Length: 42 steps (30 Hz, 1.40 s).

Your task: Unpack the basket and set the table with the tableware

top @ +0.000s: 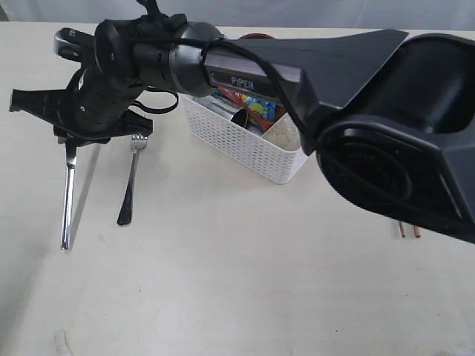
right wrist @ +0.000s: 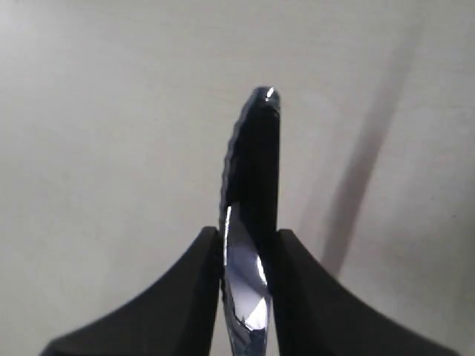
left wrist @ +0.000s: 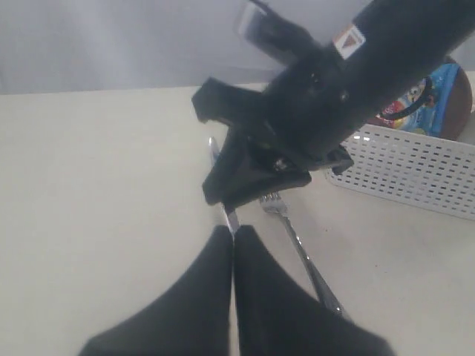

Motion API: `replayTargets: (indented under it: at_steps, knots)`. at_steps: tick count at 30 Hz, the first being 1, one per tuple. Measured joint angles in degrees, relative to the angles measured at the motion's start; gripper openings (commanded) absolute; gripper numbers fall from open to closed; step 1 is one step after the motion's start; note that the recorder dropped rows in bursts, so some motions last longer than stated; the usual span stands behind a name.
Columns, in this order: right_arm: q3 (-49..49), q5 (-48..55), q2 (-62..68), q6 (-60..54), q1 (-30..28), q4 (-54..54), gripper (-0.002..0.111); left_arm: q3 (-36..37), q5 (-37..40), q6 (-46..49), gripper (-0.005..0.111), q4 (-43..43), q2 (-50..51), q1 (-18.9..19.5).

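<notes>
My right gripper (top: 73,139) reaches across to the left side of the table (top: 223,282) and is shut on the steel knife (top: 68,196). The knife is held above the tabletop. In the right wrist view the knife (right wrist: 252,170) sits pinched between the right gripper (right wrist: 249,241) fingers. A steel fork (top: 130,182) lies flat beside the knife. The white basket (top: 249,144) stands behind them. My left gripper (left wrist: 234,241) is shut and empty, pointing at the knife (left wrist: 231,217) and fork (left wrist: 300,248).
The basket holds a blue chip bag (top: 256,107) and a reddish-brown bowl (top: 283,132). Two chopstick ends (top: 409,231) show under the right arm's bulk (top: 393,133), which hides the right side of the table. In the left wrist view the basket (left wrist: 415,170) lies beyond the fork.
</notes>
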Motion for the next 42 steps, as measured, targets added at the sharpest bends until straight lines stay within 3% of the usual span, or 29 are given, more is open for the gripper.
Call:
replayTargets:
  at_steps: [42]
  knots:
    - [-0.62, -2.21, 4.36, 21.87, -0.92, -18.05, 0.000, 0.00, 0.00, 0.00, 0.000, 0.00, 0.00, 0.00]
